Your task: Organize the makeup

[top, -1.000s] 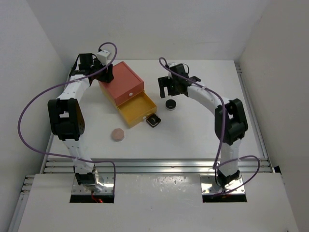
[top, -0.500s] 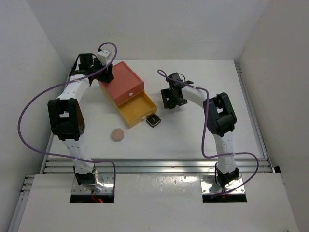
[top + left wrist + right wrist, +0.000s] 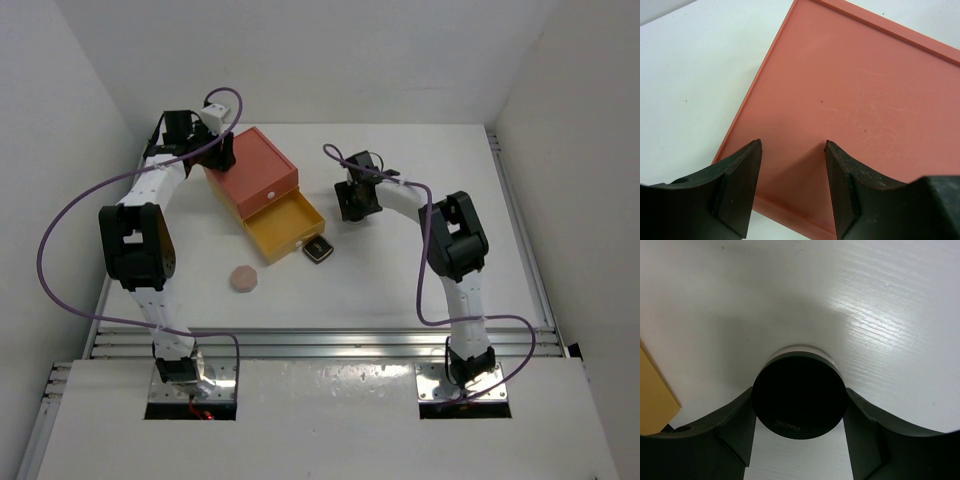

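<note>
Squeezing black round compact [image 3: 800, 405] from both sides, right claw [image 3: 799, 396] nearest it — open yellow drawer [image 3: 283, 222] lies close on its left. Farther back, left claw [image 3: 792, 150] gapes wide, holds nothing, over red box [image 3: 855, 95] top.

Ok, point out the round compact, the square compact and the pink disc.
round compact [image 3: 800, 401], right wrist view, lid centre
square compact [image 3: 318, 249], top view, lid
pink disc [image 3: 244, 278], top view, centre

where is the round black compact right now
The right wrist view shows the compact between the fingers of the right tool, over the white table. In the top view that tool hides it, just right of the open yellow drawer.
</note>
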`<state>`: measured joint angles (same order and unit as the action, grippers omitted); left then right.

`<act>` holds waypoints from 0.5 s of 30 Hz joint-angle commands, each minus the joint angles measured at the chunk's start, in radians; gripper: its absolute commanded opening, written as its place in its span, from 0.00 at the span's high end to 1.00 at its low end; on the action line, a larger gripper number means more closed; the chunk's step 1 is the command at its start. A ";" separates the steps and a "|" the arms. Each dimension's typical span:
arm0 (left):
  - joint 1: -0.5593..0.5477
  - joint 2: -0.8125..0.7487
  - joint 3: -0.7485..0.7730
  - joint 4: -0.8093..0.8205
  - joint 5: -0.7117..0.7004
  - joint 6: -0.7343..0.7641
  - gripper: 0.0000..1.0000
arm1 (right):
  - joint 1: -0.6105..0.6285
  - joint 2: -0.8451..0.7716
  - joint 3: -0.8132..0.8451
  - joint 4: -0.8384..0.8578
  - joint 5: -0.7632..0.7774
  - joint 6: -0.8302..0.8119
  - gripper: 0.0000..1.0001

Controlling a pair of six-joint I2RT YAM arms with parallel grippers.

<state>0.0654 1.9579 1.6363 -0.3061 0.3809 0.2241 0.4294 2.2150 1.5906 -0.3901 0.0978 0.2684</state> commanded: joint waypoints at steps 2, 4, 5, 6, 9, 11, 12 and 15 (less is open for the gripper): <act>0.013 0.084 -0.061 -0.211 -0.039 -0.014 0.40 | 0.022 -0.122 0.000 0.068 0.042 -0.087 0.76; 0.013 0.084 -0.061 -0.211 -0.039 -0.014 0.40 | 0.051 -0.210 -0.021 0.130 0.046 -0.112 0.79; 0.013 0.084 -0.061 -0.211 -0.039 -0.014 0.40 | 0.063 -0.228 -0.030 0.148 0.039 -0.118 0.79; 0.013 0.084 -0.061 -0.211 -0.039 -0.014 0.40 | 0.093 -0.265 -0.038 0.189 0.011 -0.135 0.79; 0.013 0.093 -0.061 -0.211 -0.039 -0.014 0.40 | 0.136 -0.285 -0.057 0.240 -0.122 -0.156 0.79; 0.013 0.093 -0.061 -0.211 -0.039 -0.014 0.40 | 0.161 -0.273 -0.038 0.243 -0.188 -0.155 0.79; 0.013 0.093 -0.061 -0.211 -0.039 -0.014 0.40 | 0.176 -0.234 -0.029 0.244 -0.279 -0.155 0.79; 0.013 0.093 -0.061 -0.211 -0.039 -0.014 0.40 | 0.201 -0.143 0.049 0.209 -0.319 -0.134 0.79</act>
<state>0.0654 1.9579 1.6360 -0.3058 0.3809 0.2241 0.6178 1.9762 1.5917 -0.1940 -0.0990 0.1371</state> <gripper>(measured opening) 0.593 0.625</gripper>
